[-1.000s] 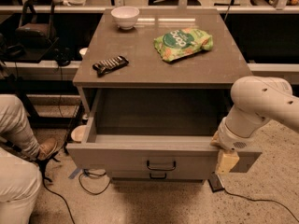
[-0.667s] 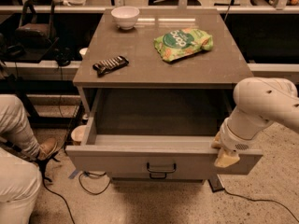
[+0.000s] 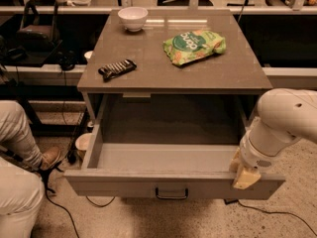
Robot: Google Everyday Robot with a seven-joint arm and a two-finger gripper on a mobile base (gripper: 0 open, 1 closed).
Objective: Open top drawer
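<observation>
The top drawer (image 3: 124,186) is pulled far out of the grey cabinet, showing a deep, empty grey box interior. Its wide flat front panel carries a small black centre handle (image 3: 171,194). My gripper (image 3: 244,174) is at the right end of the drawer's front edge, on the end of a bulky white arm (image 3: 285,123) that comes in from the right. The gripper's yellowish tip rests against the front panel's top rim.
On the cabinet top (image 3: 148,58) lie a white bowl (image 3: 132,18), a green snack bag (image 3: 194,45) and a dark snack bar (image 3: 117,69). A person's legs and shoe (image 3: 20,157) are at the left. Cables run across the floor.
The drawer has come a little further out toward the camera, and my gripper moved with its front edge.
</observation>
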